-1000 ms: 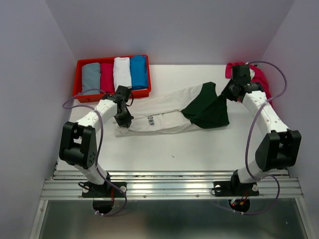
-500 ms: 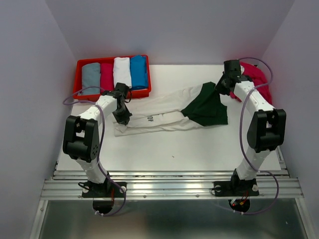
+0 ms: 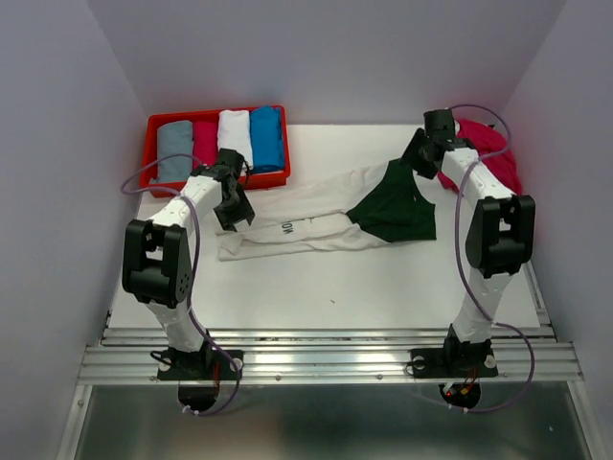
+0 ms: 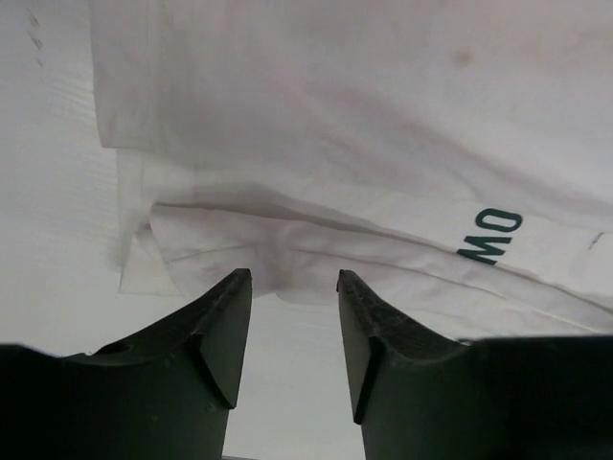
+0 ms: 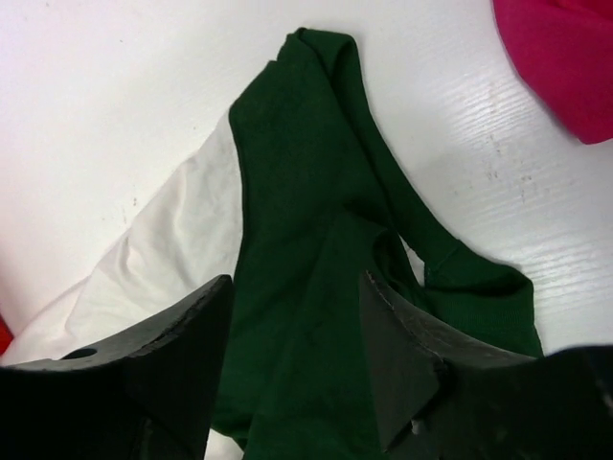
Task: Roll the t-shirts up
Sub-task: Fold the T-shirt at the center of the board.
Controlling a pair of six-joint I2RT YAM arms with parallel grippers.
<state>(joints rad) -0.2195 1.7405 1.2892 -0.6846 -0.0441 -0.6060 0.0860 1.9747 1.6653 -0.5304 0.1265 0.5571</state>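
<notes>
The cream-white t-shirt [image 3: 326,230] lies folded into a long strip across the table, its dark green end [image 3: 397,206] at the right. My left gripper [image 3: 235,213] hovers over the strip's left hem, open. In the left wrist view its fingers [image 4: 292,275] stand apart just short of the hem of the cream cloth [image 4: 335,115], with bare table between them. My right gripper [image 3: 417,158] is open at the far edge of the green end. Its fingers [image 5: 297,280] spread above the green cloth [image 5: 297,172], holding nothing. Magenta-pink t-shirts [image 3: 488,136] [image 5: 565,48] lie heaped at the far right.
A red tray [image 3: 215,111] at the far left holds rolled cloths: grey [image 3: 174,149], magenta [image 3: 206,144], white [image 3: 235,137] and blue [image 3: 267,136]. My left arm reaches just in front of the tray. Walls close in on both sides and at the back.
Both grippers were shut on the cream shirt and now stand open, the cloth let go. The right gripper moved back and left; the left one moved slightly toward the tray.
</notes>
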